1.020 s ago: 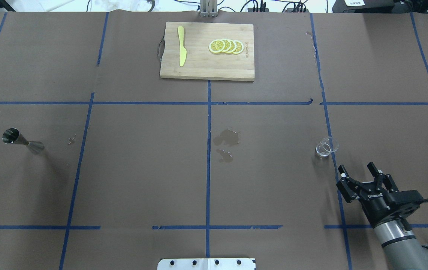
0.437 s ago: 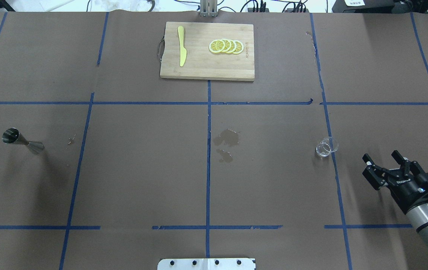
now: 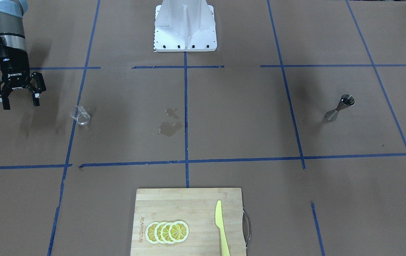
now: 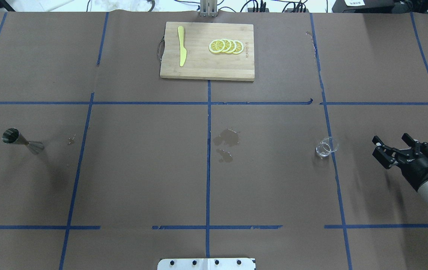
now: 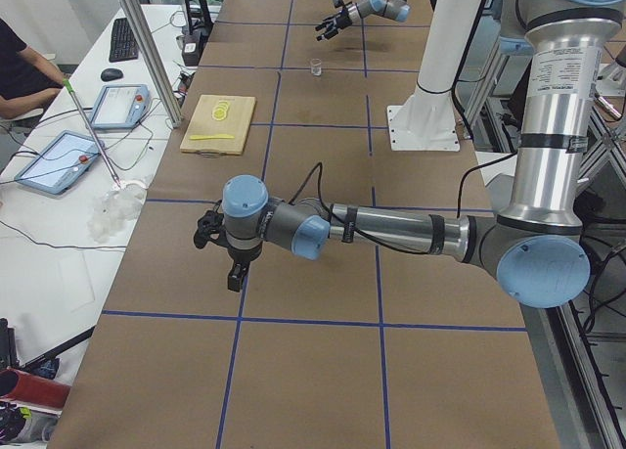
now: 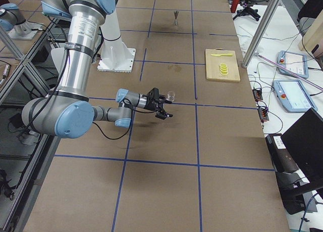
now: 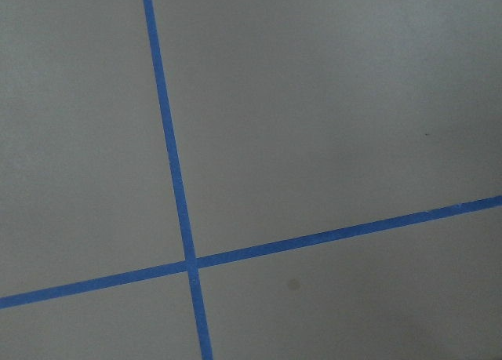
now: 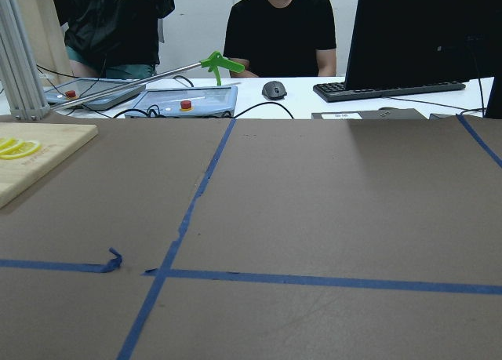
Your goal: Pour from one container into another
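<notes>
The small clear glass cup [image 4: 325, 147] stands upright on the brown table, right of centre, on a blue tape line; it also shows in the front view [image 3: 79, 115]. Far off at the left stands the steel jigger [image 4: 22, 141] [image 3: 340, 107]. My right gripper [image 4: 390, 138] [image 3: 20, 104] hovers open and empty to the right of the cup, well apart from it. My left gripper [image 5: 223, 263] shows only in the exterior left view, high over bare table; I cannot tell whether it is open or shut.
A wooden cutting board [image 4: 199, 67] at the far middle carries lemon slices [image 4: 226, 46] and a yellow knife [image 4: 181, 45]. Wet patches [image 4: 227, 138] mark the table centre. The robot's base plate [image 4: 206, 263] sits at the near edge. People sit beyond the far edge.
My right gripper has swung to the right and farther up the table, away from the glass cup, staying open. The cup and the jigger have not moved.
</notes>
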Motion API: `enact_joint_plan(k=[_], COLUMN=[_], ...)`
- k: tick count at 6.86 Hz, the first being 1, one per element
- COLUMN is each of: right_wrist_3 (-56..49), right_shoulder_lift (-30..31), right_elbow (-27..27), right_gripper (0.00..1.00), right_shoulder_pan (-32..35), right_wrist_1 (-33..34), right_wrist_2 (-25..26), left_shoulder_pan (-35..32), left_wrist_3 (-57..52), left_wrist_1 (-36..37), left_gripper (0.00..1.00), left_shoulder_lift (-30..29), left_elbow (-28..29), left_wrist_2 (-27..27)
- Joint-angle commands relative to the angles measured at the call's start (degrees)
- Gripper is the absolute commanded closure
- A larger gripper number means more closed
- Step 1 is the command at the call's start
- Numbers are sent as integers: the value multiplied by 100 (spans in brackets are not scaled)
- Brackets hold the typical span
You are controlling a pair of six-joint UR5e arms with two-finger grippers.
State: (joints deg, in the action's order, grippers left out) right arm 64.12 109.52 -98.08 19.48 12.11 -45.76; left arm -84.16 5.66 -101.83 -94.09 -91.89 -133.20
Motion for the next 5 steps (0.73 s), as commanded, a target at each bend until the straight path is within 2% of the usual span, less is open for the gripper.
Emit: enact_joint_plan(k=[1,2,3,5], right_wrist_3=[-844,-1275,-1941,-3215], right_shoulder_lift=[-167,-255,-604,-1036], right_elbow=[8,95,113,96], right_gripper=[0,0,0,0], right_shoulder_pan=[1681,2621,3631,5242], right_wrist_1=[19,176,778,2069], right_wrist_2=[-1969,-3198,-4524,-6453], left_shoulder_pan=[-109,-127,-136,-136], left_wrist_3=[-250,-250,-250,-250], left_wrist_1=[889,901,901,901], left_gripper=[0,0,0,0], left_shoulder_lift=[-197,-198,-171,-171], left_elbow=[-40,-153,-224,-207], left_wrist_2=[-22,-22,-22,-31])
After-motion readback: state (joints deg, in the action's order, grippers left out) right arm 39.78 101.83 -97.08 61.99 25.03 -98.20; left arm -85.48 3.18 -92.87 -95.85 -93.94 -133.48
